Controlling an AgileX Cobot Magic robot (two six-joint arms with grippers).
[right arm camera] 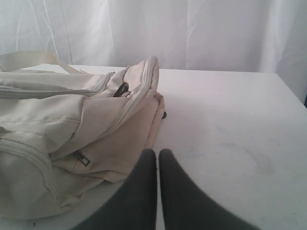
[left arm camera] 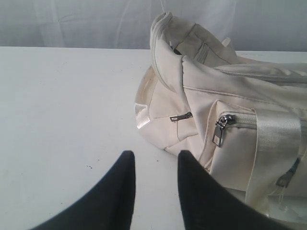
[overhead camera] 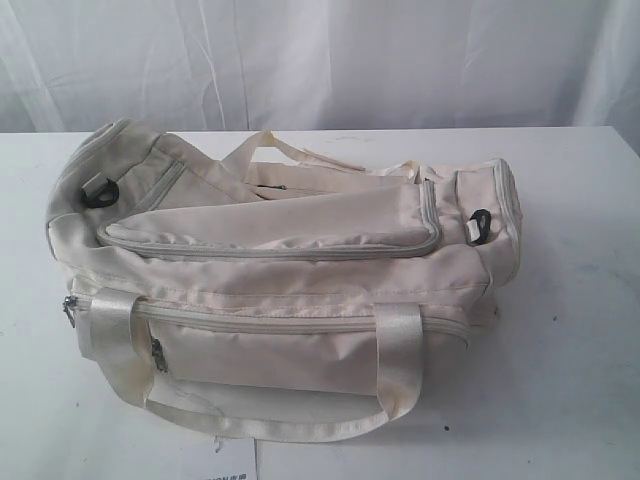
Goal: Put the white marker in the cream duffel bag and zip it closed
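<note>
The cream duffel bag (overhead camera: pixel 290 290) lies across the middle of the white table, its top flap folded over with grey zipper edging. The white marker is out of view. Neither arm shows in the exterior view. In the left wrist view my left gripper (left arm camera: pixel 156 158) stands open above bare table with nothing between its fingers, just off the bag's end (left arm camera: pixel 216 105) and its metal zipper pulls. My right gripper (right arm camera: pixel 158 154) is shut and empty, hovering over the table beside the bag's other end (right arm camera: pixel 81 129).
The white table (overhead camera: pixel 570 330) extends on both sides of the bag. A pale curtain hangs behind it. A sheet of paper (overhead camera: pixel 232 468) pokes out at the table's front edge under the bag's handle.
</note>
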